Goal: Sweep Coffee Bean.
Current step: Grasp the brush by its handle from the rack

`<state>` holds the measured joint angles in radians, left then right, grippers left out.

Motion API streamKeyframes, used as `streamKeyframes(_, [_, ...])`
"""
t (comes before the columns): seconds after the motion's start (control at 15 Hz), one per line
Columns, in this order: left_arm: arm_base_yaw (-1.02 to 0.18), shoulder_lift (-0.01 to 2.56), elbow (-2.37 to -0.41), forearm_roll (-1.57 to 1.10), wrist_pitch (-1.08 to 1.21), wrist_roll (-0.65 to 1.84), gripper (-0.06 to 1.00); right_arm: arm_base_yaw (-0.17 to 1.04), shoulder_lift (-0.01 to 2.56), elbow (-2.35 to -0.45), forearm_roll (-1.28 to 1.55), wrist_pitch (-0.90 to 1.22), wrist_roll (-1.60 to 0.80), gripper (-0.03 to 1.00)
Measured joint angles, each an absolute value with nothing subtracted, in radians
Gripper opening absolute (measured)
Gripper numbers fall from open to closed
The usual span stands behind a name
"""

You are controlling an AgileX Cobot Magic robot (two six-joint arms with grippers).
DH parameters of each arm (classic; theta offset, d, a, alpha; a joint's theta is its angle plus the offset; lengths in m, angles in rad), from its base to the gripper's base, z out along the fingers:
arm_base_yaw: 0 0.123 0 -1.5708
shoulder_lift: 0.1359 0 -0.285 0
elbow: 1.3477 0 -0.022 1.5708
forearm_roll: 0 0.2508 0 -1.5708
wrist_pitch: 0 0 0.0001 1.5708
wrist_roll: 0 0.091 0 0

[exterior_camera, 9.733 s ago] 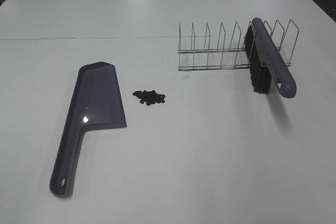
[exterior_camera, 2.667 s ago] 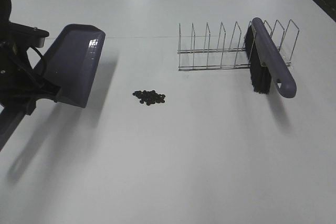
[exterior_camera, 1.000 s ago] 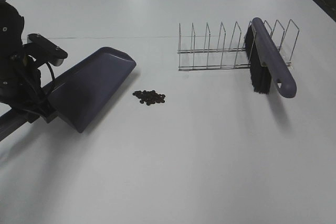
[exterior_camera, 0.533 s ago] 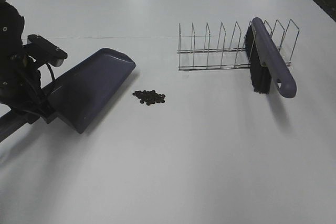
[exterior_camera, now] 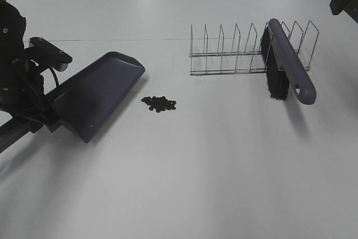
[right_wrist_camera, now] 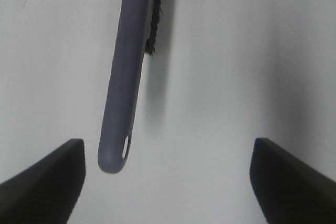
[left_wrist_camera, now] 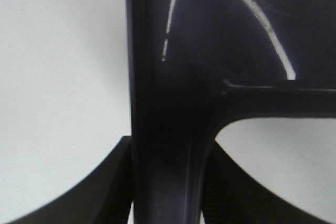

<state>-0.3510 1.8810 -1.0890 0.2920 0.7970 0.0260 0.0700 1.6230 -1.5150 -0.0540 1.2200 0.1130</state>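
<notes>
Coffee bean (exterior_camera: 159, 104) lies near dustpan (exterior_camera: 95, 96) clamped in left fingers (left_wrist_camera: 100, 195), far from spread right fingers (right_wrist_camera: 42, 179).

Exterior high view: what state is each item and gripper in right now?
dustpan: held by its handle, tilted, apart from the beans.
coffee beans: clustered on table, unswept.
brush: leaning in wire rack, ungripped.
left gripper: shut on dustpan.
right gripper: open, near brush handle.

White table (exterior_camera: 196, 166): coffee bean (exterior_camera: 159, 103), wire rack (exterior_camera: 224, 73)
</notes>
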Motion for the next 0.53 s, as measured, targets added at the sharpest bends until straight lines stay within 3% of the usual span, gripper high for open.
streamKeyframes(0.53, [-0.351, 1.881, -1.089, 0.288, 0.797, 0.029, 0.33, 0.07, 2.031, -1.844, 0.053, 1.219, 0.046, 0.75])
